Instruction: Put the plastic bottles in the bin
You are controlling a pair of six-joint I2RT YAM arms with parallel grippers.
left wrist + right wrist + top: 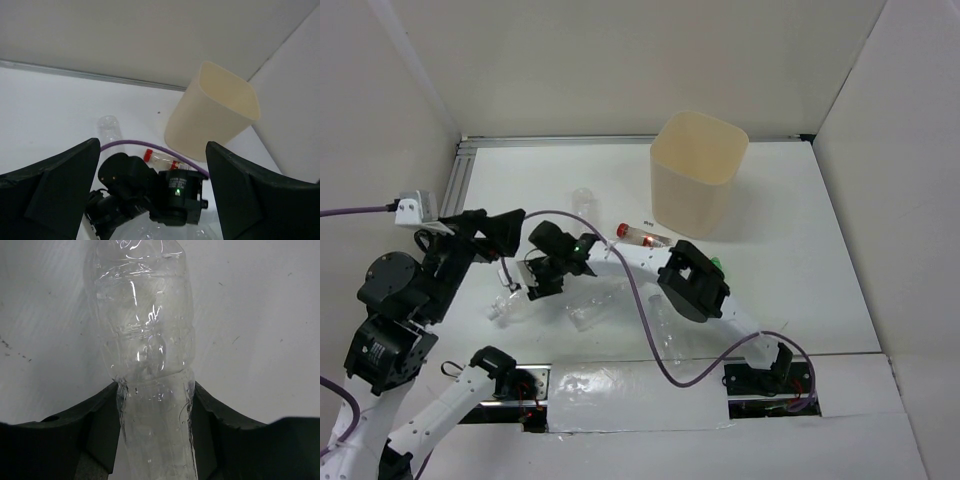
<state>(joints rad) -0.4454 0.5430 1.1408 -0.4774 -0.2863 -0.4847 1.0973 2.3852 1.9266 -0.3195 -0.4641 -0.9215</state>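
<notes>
Right wrist view said it all: the right fingers (95, 415) were pinched in on both sides of a clear bottle (145, 340) that lay on the white desk (260, 315). The left fingers (55, 195) hung spread wide with nothing between them. Top view had the bin (698, 185) upright toward the back, well apart from that bottle, and a red-capped bottle (642, 236) lying near its base.
</notes>
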